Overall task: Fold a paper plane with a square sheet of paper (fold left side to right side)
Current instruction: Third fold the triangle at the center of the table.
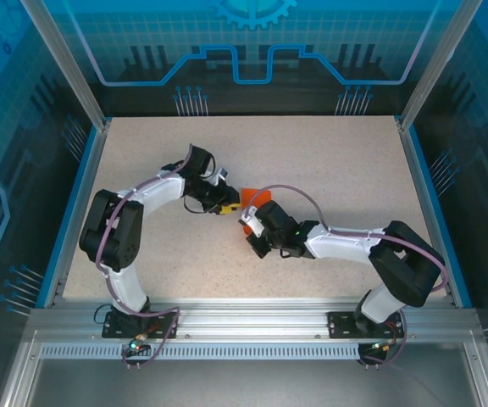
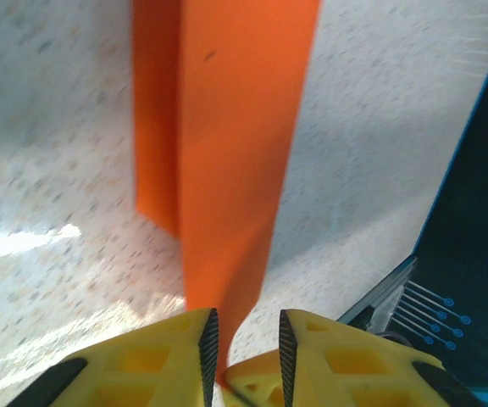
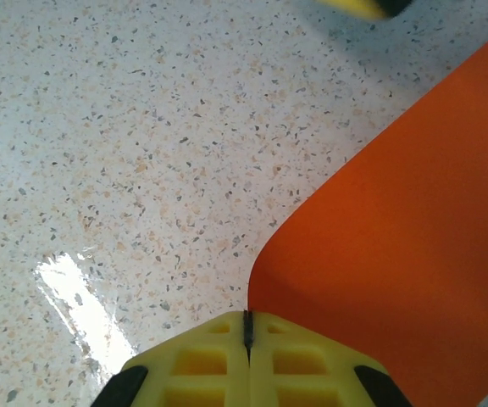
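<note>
speckled table [image 1: 329, 161] bears orange paper [image 2: 235, 127], tip seemingly in clenched right hand [image 3: 247, 318], open left hand beside.

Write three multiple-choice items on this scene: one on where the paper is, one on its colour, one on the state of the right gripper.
1. Where on the table is the paper?
A. Mid-table, between the left gripper and the right gripper
B. Against the far left corner
C. On the metal rail by the arm bases

2. What colour is the paper?
A. Green
B. White
C. Orange

3. How do the right gripper's fingers stand?
A. Wide apart
B. Pressed together
C. Around a cup

Answers:
1. A: the top view shows the sheet between the two grippers at mid-table.
2. C: all three views show bright orange.
3. B: the right wrist view shows the yellow fingers meeting with no gap, at the paper's edge.
</note>
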Controlling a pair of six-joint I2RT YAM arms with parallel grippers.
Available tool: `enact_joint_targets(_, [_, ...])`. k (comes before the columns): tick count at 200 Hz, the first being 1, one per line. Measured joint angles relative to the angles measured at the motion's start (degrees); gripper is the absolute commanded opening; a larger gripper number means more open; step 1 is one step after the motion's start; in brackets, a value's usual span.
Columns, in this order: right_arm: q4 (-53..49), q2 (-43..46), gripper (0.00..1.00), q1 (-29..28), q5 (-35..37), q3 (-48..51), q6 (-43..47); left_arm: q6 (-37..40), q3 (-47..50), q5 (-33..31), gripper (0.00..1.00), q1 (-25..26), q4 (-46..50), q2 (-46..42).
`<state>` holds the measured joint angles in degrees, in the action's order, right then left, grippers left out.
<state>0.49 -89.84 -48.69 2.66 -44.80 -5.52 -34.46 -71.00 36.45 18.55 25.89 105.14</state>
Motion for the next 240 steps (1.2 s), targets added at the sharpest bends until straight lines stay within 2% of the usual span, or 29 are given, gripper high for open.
enact_joint_targets(71, [0.04,-2.75,0.0,2.91,-5.22,-0.35,-3.34,6.56,-16.22,1.84,0.16,1.95,3.32,16.55])
enact_joint_targets(109, [0.15,-2.86,0.0,3.72,-6.86,-0.76,-4.39,9.03,-20.65,1.95,0.15,3.8,5.84,22.05])
enact_joint_targets(181, [-0.7,-3.93,0.0,5.25,-7.56,-2.05,-5.05,12.41,-23.52,0.24,0.12,4.42,10.08,25.88])
enact_joint_targets(240, [-4.59,-5.9,0.0,7.48,-3.87,-4.81,-5.2,13.68,-24.13,-0.26,0.11,4.57,10.95,26.18])
